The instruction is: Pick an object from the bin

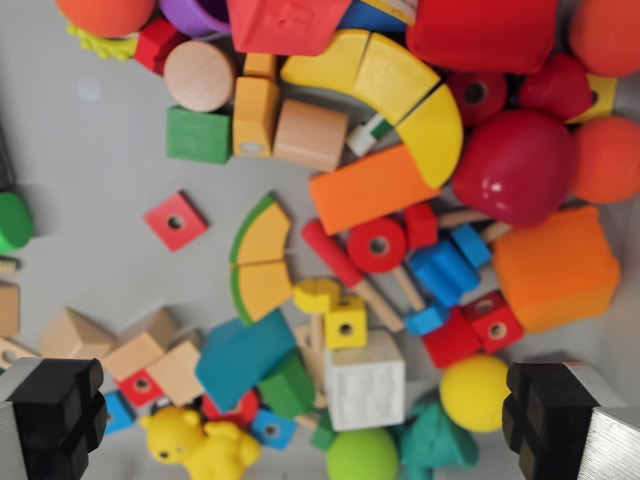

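Observation:
I look straight down into a grey bin (90, 170) full of toy blocks. My gripper (300, 420) is open, with one black finger (55, 410) at the lower left and the other at the lower right, nothing held between them. Between the fingers lie a white cube (365, 380), a teal wedge (240, 355), a yellow bear (200, 440), a green ball (362, 455) and a yellow ball (475, 392). A yellow holed cube (345, 322) sits just above the white cube.
Higher up lie a yellow arch (395, 85), an orange block (370, 188), a dark red glossy ball (515, 165), an orange soft cube (555, 265), a red ring (377, 245) and a small red square (175, 220). Bare grey floor shows at the left.

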Available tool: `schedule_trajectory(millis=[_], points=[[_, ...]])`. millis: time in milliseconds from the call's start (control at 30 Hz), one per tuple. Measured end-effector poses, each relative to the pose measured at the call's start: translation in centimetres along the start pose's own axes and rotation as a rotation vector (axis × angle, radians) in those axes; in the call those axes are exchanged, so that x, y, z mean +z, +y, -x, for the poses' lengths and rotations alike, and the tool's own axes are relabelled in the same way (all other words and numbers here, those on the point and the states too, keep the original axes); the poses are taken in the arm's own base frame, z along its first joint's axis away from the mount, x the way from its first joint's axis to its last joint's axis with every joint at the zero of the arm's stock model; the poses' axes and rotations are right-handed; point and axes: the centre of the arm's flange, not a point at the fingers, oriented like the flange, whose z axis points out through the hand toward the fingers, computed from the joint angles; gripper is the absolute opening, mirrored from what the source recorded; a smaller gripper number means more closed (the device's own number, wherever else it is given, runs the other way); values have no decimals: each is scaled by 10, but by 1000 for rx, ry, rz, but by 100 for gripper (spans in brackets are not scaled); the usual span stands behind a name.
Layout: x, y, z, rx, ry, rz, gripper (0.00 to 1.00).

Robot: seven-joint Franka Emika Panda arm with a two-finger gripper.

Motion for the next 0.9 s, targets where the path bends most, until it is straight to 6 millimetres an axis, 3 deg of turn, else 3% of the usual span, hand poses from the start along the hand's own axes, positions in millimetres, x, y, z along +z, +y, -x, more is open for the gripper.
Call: schedule_trajectory(millis=[900], points=[[48,-33,43,-16,0,-5,100]])
